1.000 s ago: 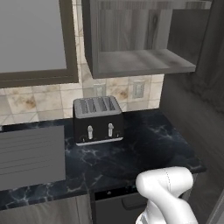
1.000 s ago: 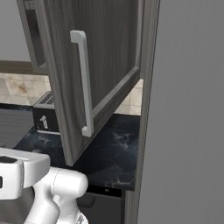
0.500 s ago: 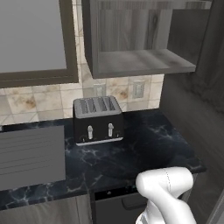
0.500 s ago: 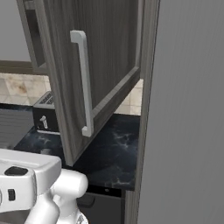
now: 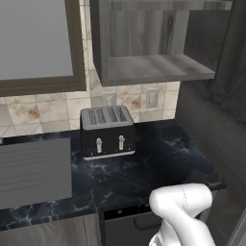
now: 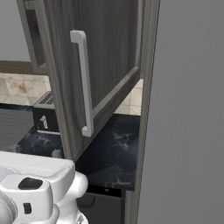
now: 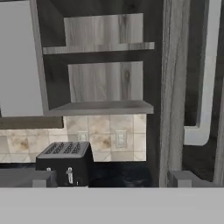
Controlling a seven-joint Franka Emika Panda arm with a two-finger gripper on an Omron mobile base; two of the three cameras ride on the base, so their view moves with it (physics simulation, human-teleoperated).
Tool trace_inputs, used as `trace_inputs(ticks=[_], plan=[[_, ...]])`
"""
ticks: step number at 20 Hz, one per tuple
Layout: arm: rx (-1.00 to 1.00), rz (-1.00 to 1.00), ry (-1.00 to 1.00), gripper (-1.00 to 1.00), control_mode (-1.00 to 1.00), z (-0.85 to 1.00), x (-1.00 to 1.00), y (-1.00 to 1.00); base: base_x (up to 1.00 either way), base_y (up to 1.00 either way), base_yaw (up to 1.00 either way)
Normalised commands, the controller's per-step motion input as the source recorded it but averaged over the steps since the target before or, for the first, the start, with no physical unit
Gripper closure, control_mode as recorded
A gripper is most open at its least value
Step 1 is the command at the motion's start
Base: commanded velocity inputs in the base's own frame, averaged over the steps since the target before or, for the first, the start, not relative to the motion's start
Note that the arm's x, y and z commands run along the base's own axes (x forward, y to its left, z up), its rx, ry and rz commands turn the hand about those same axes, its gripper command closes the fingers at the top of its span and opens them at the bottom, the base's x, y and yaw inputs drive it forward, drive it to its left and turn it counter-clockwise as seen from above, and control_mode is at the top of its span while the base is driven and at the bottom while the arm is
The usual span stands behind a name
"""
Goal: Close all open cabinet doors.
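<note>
My arm has moved; the dark wood-grain cabinet door (image 6: 103,65) stays open; jaw state of gripper (image 7: 109,181) indeterminate.

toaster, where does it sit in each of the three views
Left base view: toaster centre, on the dark counter under the open cabinet.
Right base view: left edge, partly behind the open cabinet door.
Hand view: lower left.
Shared landmark: the tiled wall behind it.

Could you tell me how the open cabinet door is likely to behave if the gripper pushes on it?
The cabinet door looks like a rigid wood panel, so it should swing rather than flex. Its bar handle looks smooth, so contact there might slip.
</note>
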Motion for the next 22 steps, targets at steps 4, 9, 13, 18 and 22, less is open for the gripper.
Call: trace_inputs(ticks=[4, 9, 13, 18, 22], plan=[[0.0, 0.0, -0.12, -1.0, -1.0, -0.07, 0.01, -0.27, 0.0, 0.0, 0.0], [0.0, 0.0, -0.11, -1.0, -1.0, -0.17, 0.07, -0.18, 0.0, 0.0, 0.0], [0.0, 0.0, -0.11, -1.0, -1.0, -0.25, 0.02, -0.11, 0.0, 0.0, 0.0], [0.0, 0.0, -0.09, -1.0, -1.0, -0.23, 0.05, -0.08, 0.0, 0.0, 0.0], [0.0, 0.0, -0.07, -1.0, -1.0, -0.25, 0.23, -0.04, 0.0, 0.0, 0.0]])
